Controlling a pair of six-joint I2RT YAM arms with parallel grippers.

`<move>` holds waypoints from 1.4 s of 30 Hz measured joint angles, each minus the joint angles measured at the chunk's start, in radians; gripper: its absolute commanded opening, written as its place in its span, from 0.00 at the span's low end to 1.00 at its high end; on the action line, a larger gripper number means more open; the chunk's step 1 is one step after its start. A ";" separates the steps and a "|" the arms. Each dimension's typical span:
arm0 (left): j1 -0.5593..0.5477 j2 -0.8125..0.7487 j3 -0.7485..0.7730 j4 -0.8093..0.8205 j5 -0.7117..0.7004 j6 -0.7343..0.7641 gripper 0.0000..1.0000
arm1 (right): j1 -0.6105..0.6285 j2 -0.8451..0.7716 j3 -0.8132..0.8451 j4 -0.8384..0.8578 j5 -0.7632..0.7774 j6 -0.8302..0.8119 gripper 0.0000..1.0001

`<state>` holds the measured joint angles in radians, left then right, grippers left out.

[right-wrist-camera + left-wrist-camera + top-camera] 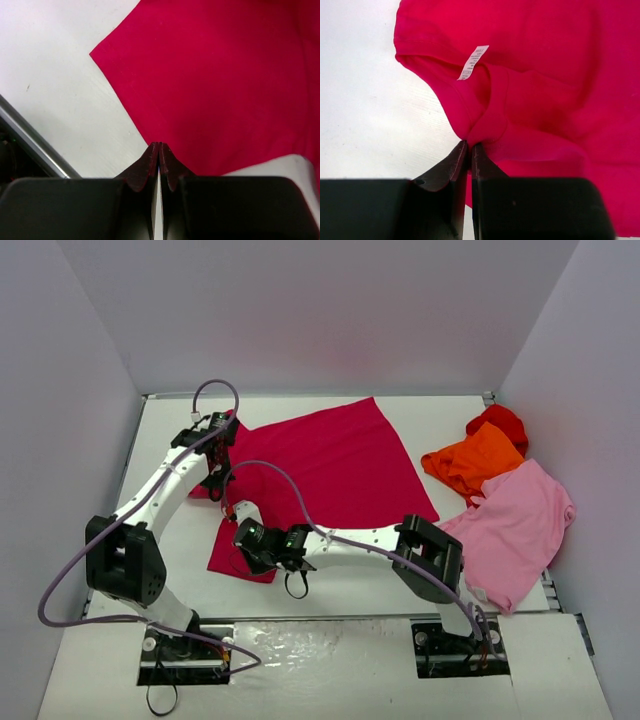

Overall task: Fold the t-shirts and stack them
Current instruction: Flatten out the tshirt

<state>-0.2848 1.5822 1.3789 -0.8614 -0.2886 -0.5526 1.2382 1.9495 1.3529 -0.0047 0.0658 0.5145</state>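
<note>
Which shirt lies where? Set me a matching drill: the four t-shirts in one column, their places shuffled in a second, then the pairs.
Column one:
1. crimson t-shirt
2. orange t-shirt
3. light pink t-shirt
4. bright red t-shirt

Column two:
A. farthest back on the right, partly behind another shirt
B. spread out, left of the other three
C. nearest of the right-hand three
D. crumpled between two other shirts

Pairs: 1-B; 2-D; 3-C; 4-A

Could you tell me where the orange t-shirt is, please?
In the top view, the orange t-shirt lies far right, between the red t-shirt and the pink t-shirt.
</note>
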 measured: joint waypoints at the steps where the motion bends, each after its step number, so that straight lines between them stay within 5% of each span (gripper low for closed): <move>1: 0.001 0.000 -0.007 0.000 -0.001 0.000 0.00 | 0.000 0.023 0.014 0.005 -0.006 -0.003 0.00; 22: 0.022 0.013 -0.028 0.018 -0.005 0.000 0.00 | 0.005 0.062 -0.103 0.145 -0.074 0.000 0.00; 34: 0.039 0.013 -0.035 0.029 0.003 0.000 0.02 | 0.114 0.003 -0.172 0.119 -0.092 0.056 0.00; 37: 0.040 0.013 -0.035 0.028 0.005 0.001 0.11 | 0.143 -0.055 -0.234 0.087 -0.103 0.084 0.00; 42: 0.044 0.015 -0.035 0.029 0.002 0.002 0.76 | 0.172 -0.134 -0.320 0.012 -0.125 0.133 0.00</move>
<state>-0.2406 1.5968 1.3441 -0.8325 -0.2866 -0.5506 1.4097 1.8150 1.0334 0.0077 -0.0592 0.6477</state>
